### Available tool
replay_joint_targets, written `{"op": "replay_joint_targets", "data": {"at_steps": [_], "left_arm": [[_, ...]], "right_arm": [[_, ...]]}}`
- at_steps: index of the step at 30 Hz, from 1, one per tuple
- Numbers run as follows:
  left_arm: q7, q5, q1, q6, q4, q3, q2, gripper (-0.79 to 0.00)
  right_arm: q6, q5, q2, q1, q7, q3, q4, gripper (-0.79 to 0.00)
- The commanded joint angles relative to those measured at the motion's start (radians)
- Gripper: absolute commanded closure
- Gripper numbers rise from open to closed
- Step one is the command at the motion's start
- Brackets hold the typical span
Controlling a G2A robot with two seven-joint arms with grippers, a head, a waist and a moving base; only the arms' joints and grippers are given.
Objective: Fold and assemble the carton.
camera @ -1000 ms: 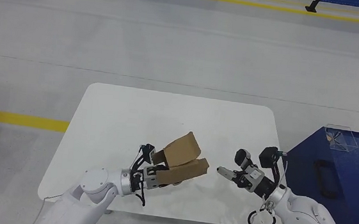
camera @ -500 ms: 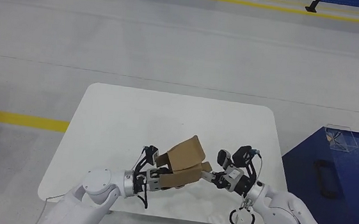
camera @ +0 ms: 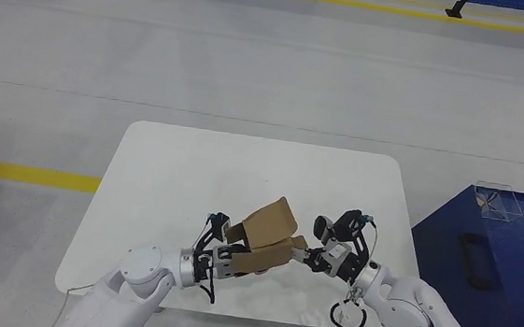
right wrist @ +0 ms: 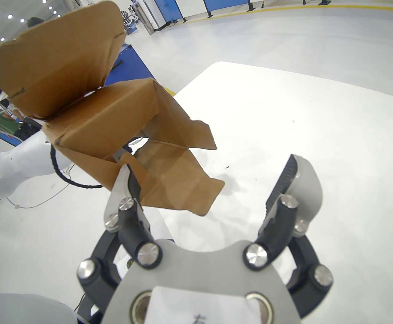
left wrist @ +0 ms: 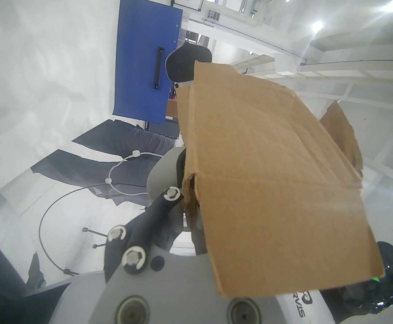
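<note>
Holding the brown corrugated cardboard carton [camera: 270, 235] in my left gripper [camera: 224, 254], clamped on its end, above the white rounded table [camera: 196, 167] near 6 o'clock. Right gripper [right wrist: 207, 167] sits at the carton's 3 o'clock, fingers spread, grasping nothing. Board looks light, stiff, easily creased; I'd pinch the loose flap near its fold.

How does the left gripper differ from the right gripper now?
The left gripper is shut on the carton; the right gripper has open jaws. The left gripper carries the carton; the right gripper holds nothing, one jaw at a flap. Both are above the table.
</note>
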Motion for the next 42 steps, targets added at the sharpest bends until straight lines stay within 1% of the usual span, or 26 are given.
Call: {"op": "replay_joint_targets", "data": {"at_steps": [1,5,7,9,13,17,20,23,28,30,37,42], "left_arm": [[-0.001,0.0,0.0,0.001,0.001,0.001,-0.001,0.0],[0.002,-0.003,-0.001,0.003,0.003,0.001,-0.002,0.0],[0.003,-0.003,-0.001,0.002,0.003,0.001,-0.003,0.0],[0.003,-0.002,-0.001,0.001,0.004,0.003,-0.003,0.0],[0.003,-0.003,-0.002,0.002,0.003,0.005,-0.005,0.0],[0.005,0.0,-0.003,0.003,-0.003,0.01,-0.007,0.0],[0.004,0.002,-0.001,0.007,-0.007,0.012,-0.007,0.0],[0.002,0.004,0.001,0.006,-0.009,0.011,-0.007,0.0],[-0.001,0.01,0.005,0.008,-0.016,0.013,-0.007,0.0],[-0.002,0.012,0.005,0.009,-0.016,0.013,-0.007,0.0],[-0.003,0.003,0.009,0.013,-0.011,0.006,-0.007,0.0],[0.007,-0.006,0.011,0.017,-0.012,0.0,-0.008,0.0]], "right_arm": [[0.002,-0.001,-0.001,-0.001,0.0,-0.001,-0.002,-0.785],[-0.002,0.007,-0.001,0.0,-0.002,0.013,0.0,-0.785],[0.016,-0.014,0.0,0.001,-0.012,0.03,0.001,-0.785],[0.053,-0.081,0.0,-0.003,-0.03,0.04,-0.012,-0.785],[0.109,-0.144,-0.002,-0.002,-0.068,0.056,-0.017,-0.785],[0.196,-0.257,-0.006,0.015,-0.104,0.053,-0.013,-0.785],[0.275,-0.36,-0.012,0.037,-0.109,0.023,-0.008,-0.785],[0.317,-0.41,-0.021,0.064,-0.108,-0.022,-0.002,-0.785],[0.321,-0.465,-0.034,0.102,-0.095,-0.089,0.009,-0.785],[0.312,-0.441,-0.038,0.107,-0.087,-0.102,0.009,-0.785],[0.308,-0.453,-0.04,0.078,-0.069,-0.088,-0.033,-0.785],[0.303,-0.489,-0.042,0.055,-0.061,-0.093,-0.065,-0.785]]}}
